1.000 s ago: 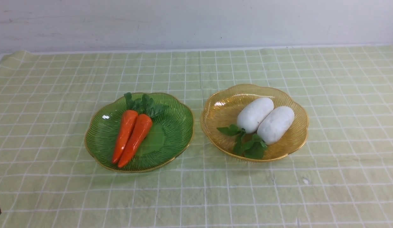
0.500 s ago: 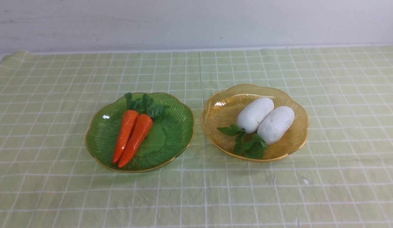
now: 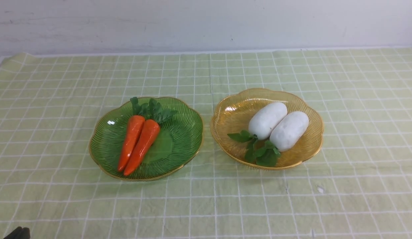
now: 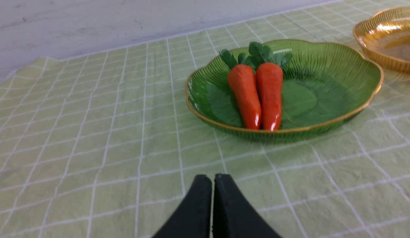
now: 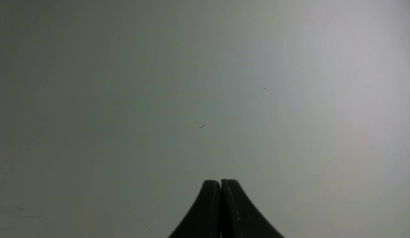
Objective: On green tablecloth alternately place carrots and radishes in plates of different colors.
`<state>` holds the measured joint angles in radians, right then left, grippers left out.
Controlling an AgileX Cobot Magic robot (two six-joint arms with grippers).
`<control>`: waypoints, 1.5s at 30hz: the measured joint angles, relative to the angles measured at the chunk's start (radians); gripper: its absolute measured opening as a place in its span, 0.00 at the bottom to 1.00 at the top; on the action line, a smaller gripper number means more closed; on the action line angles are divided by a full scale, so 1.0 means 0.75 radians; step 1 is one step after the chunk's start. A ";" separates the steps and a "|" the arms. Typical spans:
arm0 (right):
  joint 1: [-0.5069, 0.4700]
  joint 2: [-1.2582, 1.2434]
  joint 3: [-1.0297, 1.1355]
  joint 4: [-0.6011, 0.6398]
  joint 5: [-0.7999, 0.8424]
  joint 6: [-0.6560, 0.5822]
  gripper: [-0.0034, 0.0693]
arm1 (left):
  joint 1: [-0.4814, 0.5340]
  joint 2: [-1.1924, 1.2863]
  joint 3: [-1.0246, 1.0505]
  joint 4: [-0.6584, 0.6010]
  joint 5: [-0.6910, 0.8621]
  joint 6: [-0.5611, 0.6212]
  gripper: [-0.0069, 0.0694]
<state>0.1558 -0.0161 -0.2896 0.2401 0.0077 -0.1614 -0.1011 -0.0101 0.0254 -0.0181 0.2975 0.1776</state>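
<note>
Left gripper (image 4: 213, 180) first: on my left wrist feed its two black fingers are pressed together with nothing between them, hovering above the green tablecloth (image 3: 53, 99), near the green plate but apart from it; on the front feed I see only a dark tip of it (image 3: 18, 233) at the bottom left corner. Moving right, the green plate (image 3: 182, 139) sits on the cloth with two carrots in it, lying side by side and touching, leafy tops toward the far wall, points toward me; the left carrot (image 3: 130, 141) and the right carrot (image 3: 143, 145) both rest left of the plate's middle. Just beside that plate, not touching it, is the amber plate (image 3: 225, 124); two radishes lie in it, touching along their sides, the left radish (image 3: 267, 120) and the right radish (image 3: 289, 130), leaves toward me. Right gripper (image 5: 220, 184): my right wrist feed shows its fingers closed together, empty, against a plain grey surface (image 5: 125, 99); I cannot place it on the front feed.
</note>
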 joint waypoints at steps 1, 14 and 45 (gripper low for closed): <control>0.000 0.000 0.000 0.000 0.003 0.000 0.03 | 0.000 0.000 0.000 0.001 0.053 0.000 0.08; 0.000 0.000 0.000 0.000 0.011 0.000 0.03 | 0.000 0.000 0.003 0.000 0.109 0.000 0.08; -0.146 0.000 0.305 -0.285 0.289 -0.174 0.03 | 0.000 0.000 0.003 0.000 0.112 -0.001 0.08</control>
<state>0.0462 -0.0161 -0.0607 0.0265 0.2245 -0.2920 -0.1011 -0.0101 0.0273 -0.0182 0.3812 0.1769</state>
